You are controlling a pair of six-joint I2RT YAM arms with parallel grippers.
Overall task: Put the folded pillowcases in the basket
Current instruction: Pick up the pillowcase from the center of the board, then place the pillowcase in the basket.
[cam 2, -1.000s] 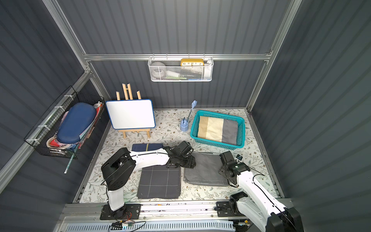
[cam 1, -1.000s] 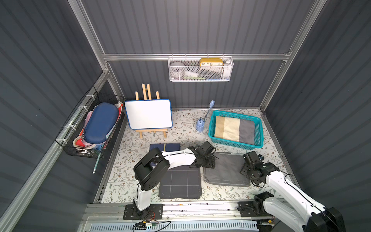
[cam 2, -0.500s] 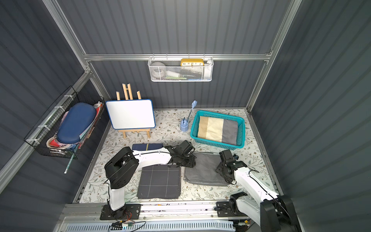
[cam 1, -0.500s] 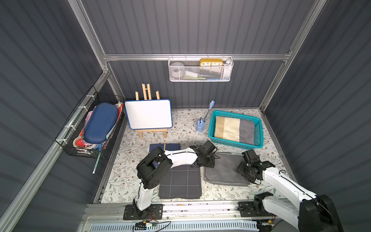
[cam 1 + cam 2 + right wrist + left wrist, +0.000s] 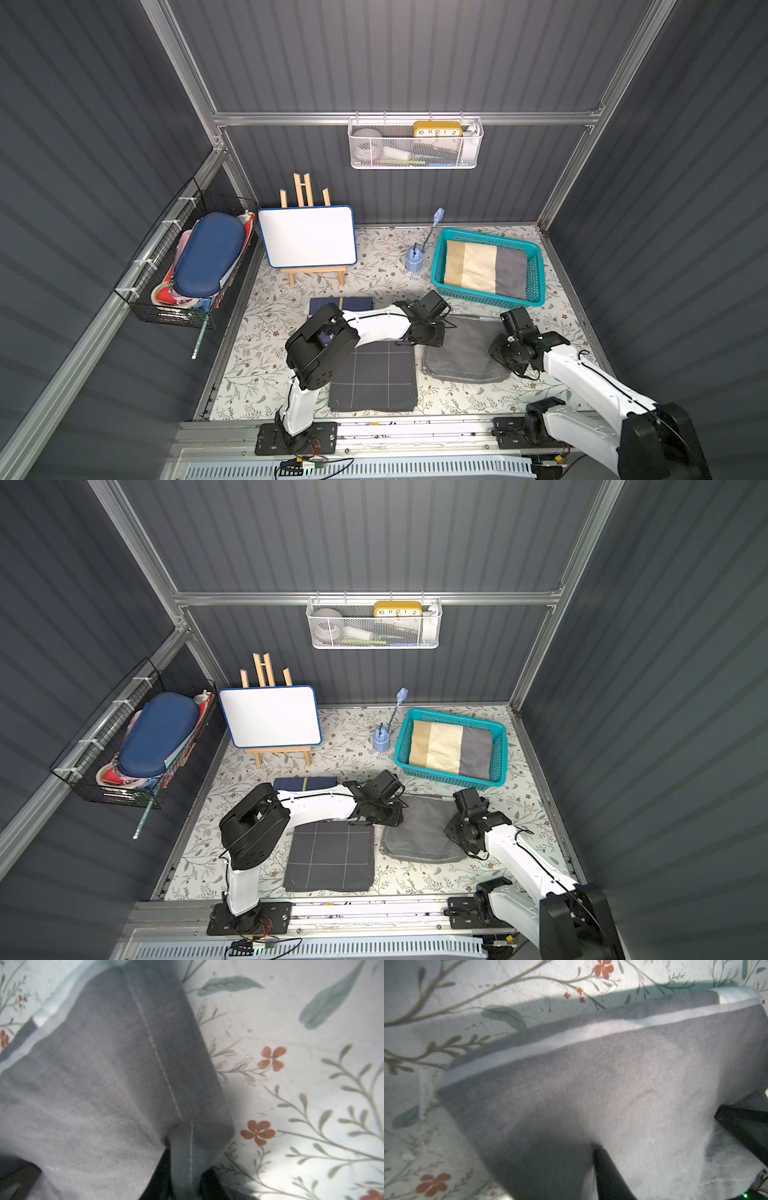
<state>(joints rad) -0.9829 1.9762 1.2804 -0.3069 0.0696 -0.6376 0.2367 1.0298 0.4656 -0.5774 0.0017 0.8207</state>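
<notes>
The folded pillowcase (image 5: pixel 463 353) (image 5: pixel 419 833) is grey and lies flat on the floral table between my two grippers. My left gripper (image 5: pixel 424 332) sits at its far left corner. In the left wrist view the cloth (image 5: pixel 612 1084) bunches against one black finger (image 5: pixel 608 1178), and the other finger is hidden under it. My right gripper (image 5: pixel 505 353) is at the right edge, and its two fingers pinch the stitched hem (image 5: pixel 187 1157). Behind the pillowcase stands the teal basket (image 5: pixel 490 237) (image 5: pixel 453 717), holding folded beige and grey cloths.
A dark checked cloth (image 5: pixel 374 380) lies left of the pillowcase, and a navy folded cloth (image 5: pixel 340 303) lies behind that. A whiteboard on an easel (image 5: pixel 307 237) and a blue brush holder (image 5: pixel 415 262) stand at the back. A black wire basket (image 5: pixel 195 266) hangs on the left wall, a white mesh basket (image 5: pixel 415 145) on the back wall.
Both grippers have closed on the pillowcase's edges. The right gripper came in a little toward the cloth's right edge. The pillowcase lies where it was.
</notes>
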